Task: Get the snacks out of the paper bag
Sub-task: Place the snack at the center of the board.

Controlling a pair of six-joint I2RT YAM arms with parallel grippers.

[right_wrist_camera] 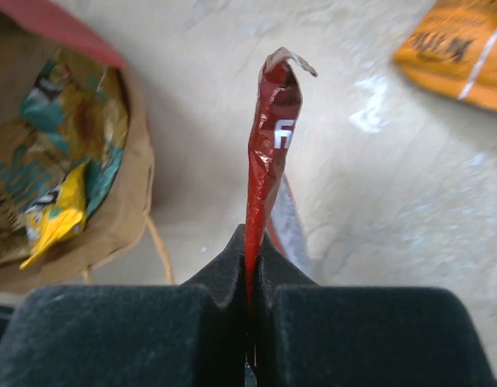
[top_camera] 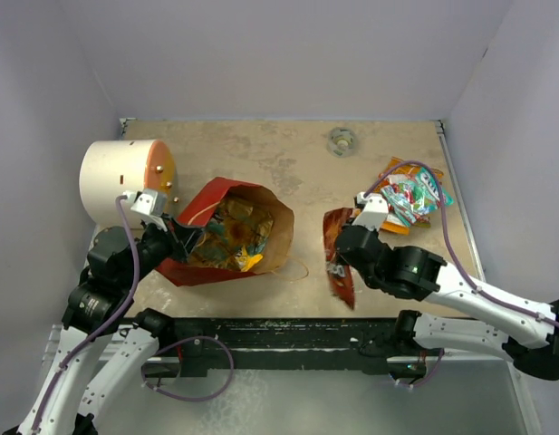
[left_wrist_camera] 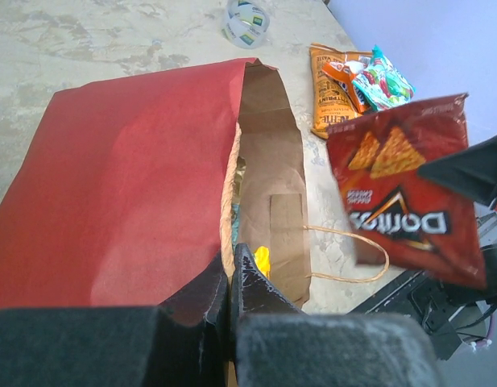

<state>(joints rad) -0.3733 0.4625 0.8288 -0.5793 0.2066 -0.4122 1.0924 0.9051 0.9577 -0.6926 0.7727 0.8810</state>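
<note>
The paper bag (top_camera: 226, 234) lies on its side left of centre in the top view, its mouth opening toward the right. Several snacks (top_camera: 232, 237) are inside, yellow and teal among them. The left tool (left_wrist_camera: 230, 272) is pinched together on the bag's near rim, apparently on the paper wall itself, though the wrist view is tight there. A thin loop handle (left_wrist_camera: 345, 235) trails from the mouth. The right tool (right_wrist_camera: 252, 246) is clamped on a red chip packet (right_wrist_camera: 268, 145), held edge-up over the counter (top_camera: 288, 163). It is in the gap between the bag's mouth and the pile of packets (top_camera: 410, 195) at upper right. A white cylinder (top_camera: 123, 181) sits just beside the bag's upper left, and a tape roll (top_camera: 342, 140) is near the far edge.
</note>
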